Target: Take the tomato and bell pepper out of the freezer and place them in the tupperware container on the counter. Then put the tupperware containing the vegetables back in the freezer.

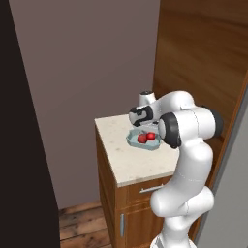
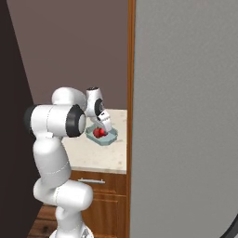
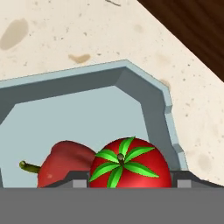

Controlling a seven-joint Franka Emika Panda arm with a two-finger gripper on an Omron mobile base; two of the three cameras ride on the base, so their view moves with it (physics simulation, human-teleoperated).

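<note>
While only the bell pepper already lies in the tupperware container (image 3: 144, 94), we judge the step in hand to be setting the tomato down in that tray and letting it go. The tomato (image 3: 130, 164) sits directly beneath our pincer (image 1: 141, 127), between its tips, with its green star facing up at us; the bell pepper (image 3: 65, 162) lies touching it on one side, its stem pointing away. Our pincer hangs just above the tray with its jaws closed on the tomato.

To do this well, we think we should lower the tomato, which we already hold, and open to release it. The tray rests on the counter (image 1: 123, 162) below us, with the wooden panel (image 1: 203, 58) rising beyond it and the big grey door off to one side, so we would come down level and slowly, lest the round tomato roll out.
</note>
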